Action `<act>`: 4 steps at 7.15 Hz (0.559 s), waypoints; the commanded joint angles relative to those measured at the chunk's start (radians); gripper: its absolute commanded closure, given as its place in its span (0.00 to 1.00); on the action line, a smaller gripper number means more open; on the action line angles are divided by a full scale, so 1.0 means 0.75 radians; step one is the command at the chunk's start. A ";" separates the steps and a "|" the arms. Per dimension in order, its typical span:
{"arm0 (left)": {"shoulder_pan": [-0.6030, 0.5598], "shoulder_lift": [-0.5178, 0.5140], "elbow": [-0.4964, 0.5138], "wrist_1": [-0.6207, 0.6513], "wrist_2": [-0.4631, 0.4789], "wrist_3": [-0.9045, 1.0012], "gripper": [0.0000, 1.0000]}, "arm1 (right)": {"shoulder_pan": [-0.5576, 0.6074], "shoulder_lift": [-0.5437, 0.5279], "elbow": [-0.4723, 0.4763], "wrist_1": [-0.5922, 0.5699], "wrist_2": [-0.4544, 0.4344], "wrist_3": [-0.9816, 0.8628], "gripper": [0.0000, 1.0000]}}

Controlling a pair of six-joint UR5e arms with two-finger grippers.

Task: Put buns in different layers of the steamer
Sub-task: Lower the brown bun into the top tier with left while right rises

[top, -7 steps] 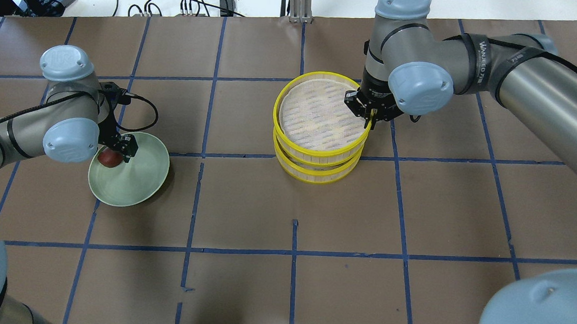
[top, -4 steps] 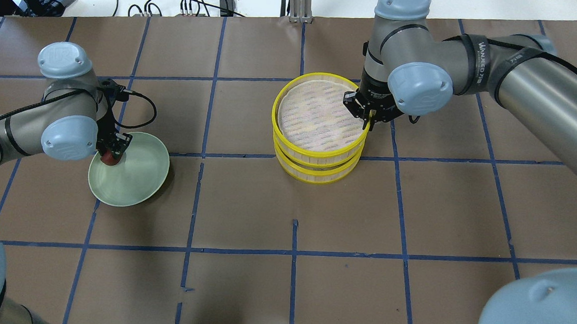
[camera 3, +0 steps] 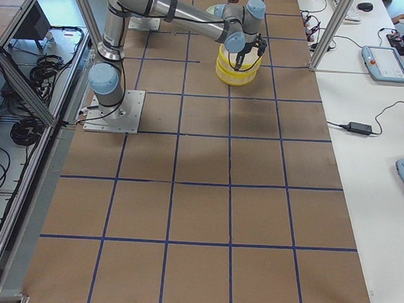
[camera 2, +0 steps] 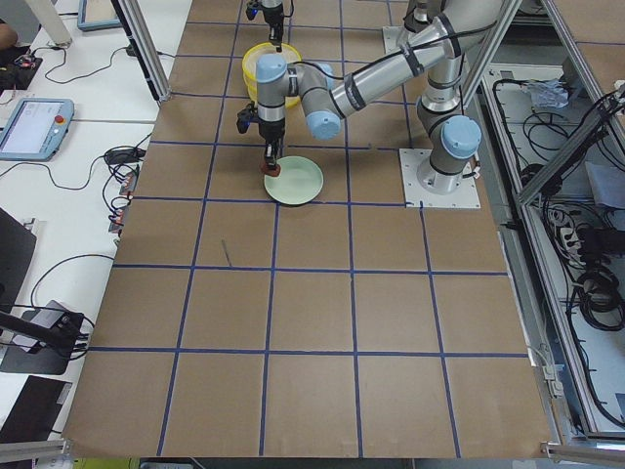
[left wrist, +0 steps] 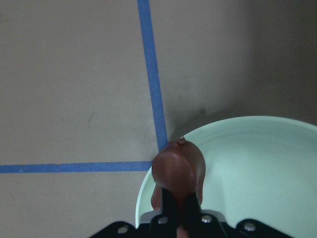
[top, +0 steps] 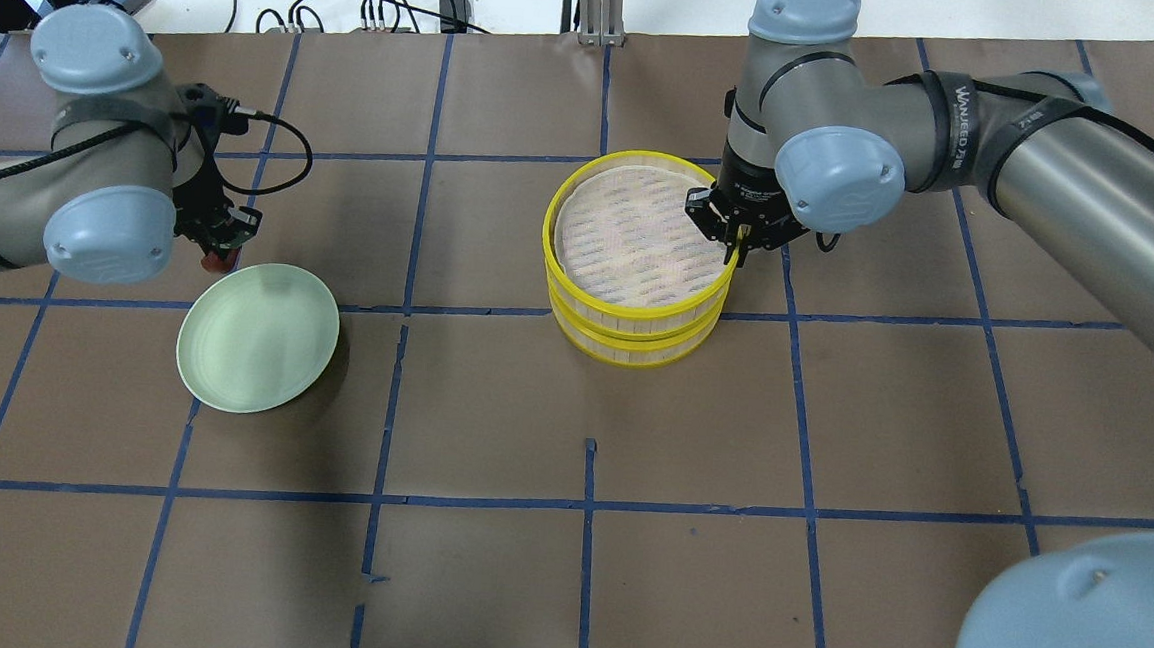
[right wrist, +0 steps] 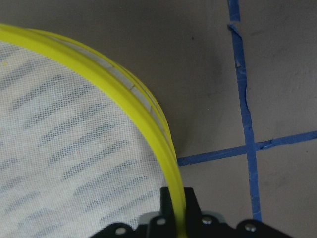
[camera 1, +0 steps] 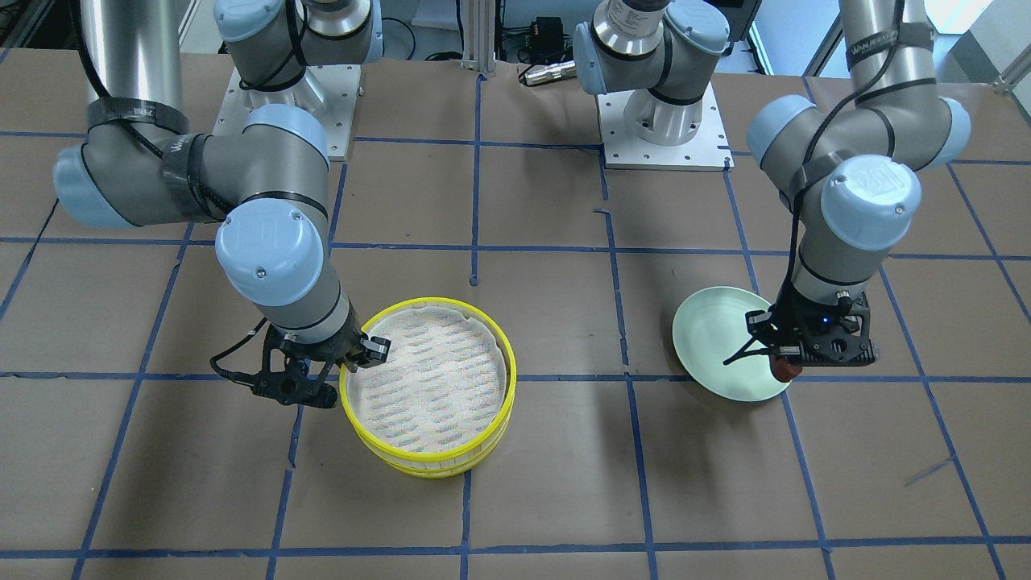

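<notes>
a second earlier the left tool was down in the pale green plate over the dark reddish-brown bun. by this moment it had clenched on that bun and carried it up and off toward the far edge of the plate. the wrist view showed the bun pinched between the fingers, hanging over the plate's rim and the blue tape on the tabletop. the plate was left bare.

the right tool had not let go. it stayed clamped on the yellow rim of the top steamer layer, which sat on the lower layer, slightly off centre from it.

so the pick looked done, and the carry across to the steamer was what remained for this bun. the top layer's liner lay bare. the white bun showed in no view, and whether it sat hidden in the lower layer could not be told.
</notes>
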 commanded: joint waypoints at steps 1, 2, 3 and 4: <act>-0.192 0.107 0.172 -0.276 -0.240 -0.401 0.99 | 0.000 -0.001 0.008 0.001 -0.001 0.001 0.86; -0.306 0.087 0.244 -0.283 -0.328 -0.589 0.99 | 0.000 -0.001 0.014 0.005 -0.001 0.003 0.79; -0.403 0.048 0.283 -0.252 -0.390 -0.782 0.99 | 0.000 -0.003 0.016 0.005 -0.003 0.005 0.44; -0.475 -0.007 0.302 -0.147 -0.457 -0.919 0.99 | 0.000 -0.013 0.016 0.005 -0.003 0.003 0.22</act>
